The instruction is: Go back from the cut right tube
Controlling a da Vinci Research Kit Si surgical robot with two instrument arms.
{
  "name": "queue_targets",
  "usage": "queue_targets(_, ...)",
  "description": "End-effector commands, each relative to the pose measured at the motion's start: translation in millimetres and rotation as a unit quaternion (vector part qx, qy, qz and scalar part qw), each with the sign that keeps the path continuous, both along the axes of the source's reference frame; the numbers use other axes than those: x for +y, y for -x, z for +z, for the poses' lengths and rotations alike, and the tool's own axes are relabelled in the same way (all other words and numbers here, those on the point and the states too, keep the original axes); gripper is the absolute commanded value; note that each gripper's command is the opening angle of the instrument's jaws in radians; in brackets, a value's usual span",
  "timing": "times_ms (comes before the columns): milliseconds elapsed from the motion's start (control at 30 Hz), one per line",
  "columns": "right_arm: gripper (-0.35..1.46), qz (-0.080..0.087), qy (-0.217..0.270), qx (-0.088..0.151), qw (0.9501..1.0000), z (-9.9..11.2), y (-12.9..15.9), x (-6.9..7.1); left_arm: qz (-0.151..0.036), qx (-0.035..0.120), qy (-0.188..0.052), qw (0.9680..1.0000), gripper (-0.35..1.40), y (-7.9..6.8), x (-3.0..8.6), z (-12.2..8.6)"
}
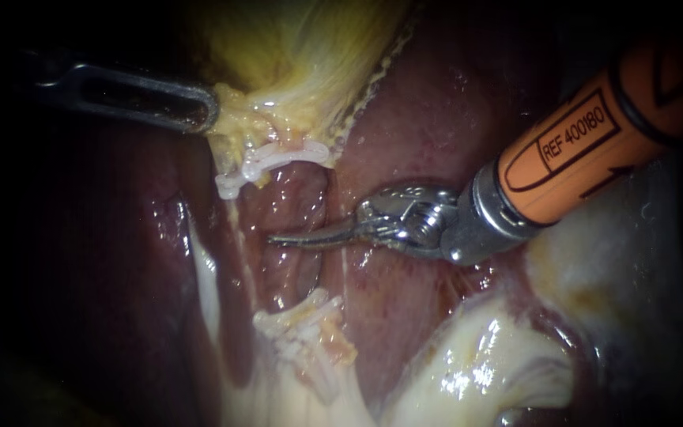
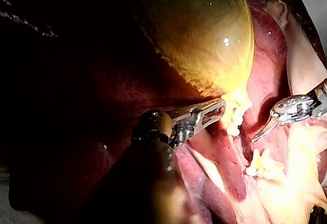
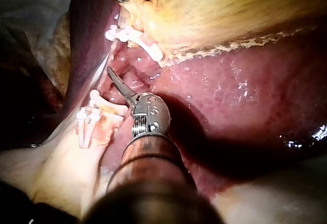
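Orange-shafted right instrument (image 1: pixel 303 238), jaws closed, lies between the clips (image 1: pixel 274 158); left instrument (image 1: pixel 201 111), shaft lost in darkness, grips the gallbladder (image 1: pixel 294 47).

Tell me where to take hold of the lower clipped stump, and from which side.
Probably the pale tissue just below the lower clips, jaws set across the tube. The cut end above the clips looks too short, and the clips would likely slip. Come from the endoscope view's right, where the right instrument lies over bare liver.

Dark slotted left instrument (image 1: pixel 205 108): tip buried in yellow gallbladder (image 1: pixel 294 47) tissue, shaft lost in darkness. Orange-sleeved right instrument (image 1: pixel 278 238): shaft cut off at edge.
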State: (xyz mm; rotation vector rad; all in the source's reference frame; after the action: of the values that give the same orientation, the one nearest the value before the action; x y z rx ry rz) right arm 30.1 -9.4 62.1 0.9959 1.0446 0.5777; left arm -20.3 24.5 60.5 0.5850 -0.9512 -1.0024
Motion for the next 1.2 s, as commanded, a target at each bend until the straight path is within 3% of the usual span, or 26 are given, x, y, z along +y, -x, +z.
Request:
queue_targets(33,-0.35,0.003,-0.002,-0.001,1.0,-0.1,0.0,0.0,0.0,0.0,0.0,1.0,-0.35,0.0,0.0,0.1)
queue_targets(233,-0.35,0.005,-0.012,-0.002,0.9999,-0.3,-0.1,0.0,0.0,0.0,0.0,1.0,-0.35,0.0,0.0,0.1)
queue_targets(267,-0.03,0.006,-0.017,-0.005,0.9998,-0.3,-0.2,0.0,0.0,0.0,0.0,1.0,-0.35,0.0,0.0,0.1)
queue_targets(333,0.98,0.012,-0.015,-0.007,0.9998,-0.2,-0.8,0.1,0.0,0.0,0.0,1.0,-0.35,0.0,0.0,0.1)
queue_targets(367,1.4,0.018,-0.008,-0.008,0.9998,-0.2,-1.3,0.2,0.0,0.0,0.0,1.0,-0.35,0.0,0.0,0.1)
queue_targets(633,1.43,0.015,0.006,-0.002,0.9999,-1.0,-1.2,-0.2,0.001,0.0,0.0,1.0,-0.35,-0.1,0.0,0.1)
queue_targets(733,1.43,0.019,0.055,0.008,0.9983,-1.3,-0.3,-0.5,0.001,0.0,0.0,1.0,-0.35,-0.1,0.0,0.1)
queue_targets(800,1.43,0.029,0.097,-0.01,0.9948,-1.8,0.8,-0.7,0.001,0.0,0.0,1.0,-0.35,-0.1,0.0,0.1)
queue_targets(867,1.43,0.032,0.136,-0.035,0.9895,-2.4,1.9,-0.9,0.001,0.0,0.0,1.0,-0.35,-0.1,0.0,0.2)
queue_targets(967,1.43,0.011,0.175,-0.077,0.9816,-3.9,3.8,-0.8,0.001,0.0,0.0,1.0,-0.35,-0.1,0.0,0.2)
queue_targets(1067,1.43,-0.015,0.22,-0.12,0.9679,-5.6,5.9,-0.6,0.001,0.0,0.0,1.0,-0.35,-0.1,0.0,0.2)
queue_targets(1200,1.43,-0.051,0.271,-0.174,0.9453,-8.1,8.7,0.1,0.001,0.0,0.0,1.0,-0.35,-0.1,0.0,0.2)
